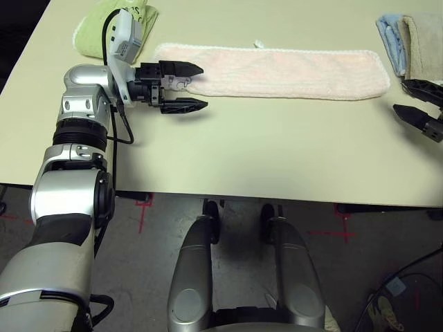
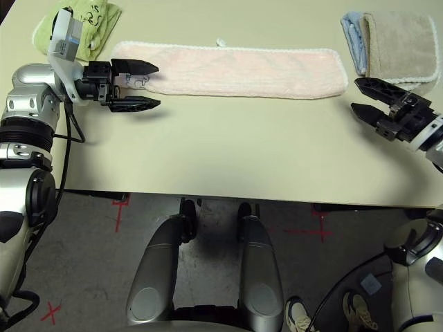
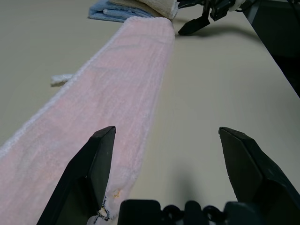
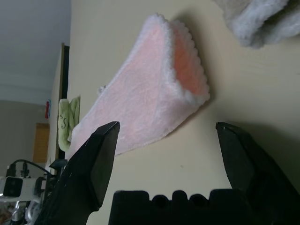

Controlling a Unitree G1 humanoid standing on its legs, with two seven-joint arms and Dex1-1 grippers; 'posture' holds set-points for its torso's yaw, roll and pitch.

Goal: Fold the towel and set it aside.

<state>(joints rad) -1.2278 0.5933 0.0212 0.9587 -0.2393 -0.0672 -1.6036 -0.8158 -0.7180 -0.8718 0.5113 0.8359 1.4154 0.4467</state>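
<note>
The left gripper point(image 1: 185, 87) covers the towel's point(image 1: 277, 69) near-left corner. The light green towel point(image 1: 97, 31) is partly hidden behind the left wrist. The 2 folded towels point(image 1: 410, 41) run past the frame's edge.

Our left claw point(image 1: 187, 88) stands wide open at the towel's point(image 1: 277, 71) left end, one finger over the pink edge, the other over bare table point(image 1: 263, 152); nothing lies between them but that corner. Behind this claw sits the green towel point(image 1: 93, 34), close to the wrist; ahead of it the pink strip runs the whole way across. Our right claw point(image 2: 370, 100) is open just off the strip's other end, clear of it; the blue point(image 2: 351, 38) and beige point(image 2: 405, 48) towels crowd just beyond its fingers; the near table stays free for both.
</note>
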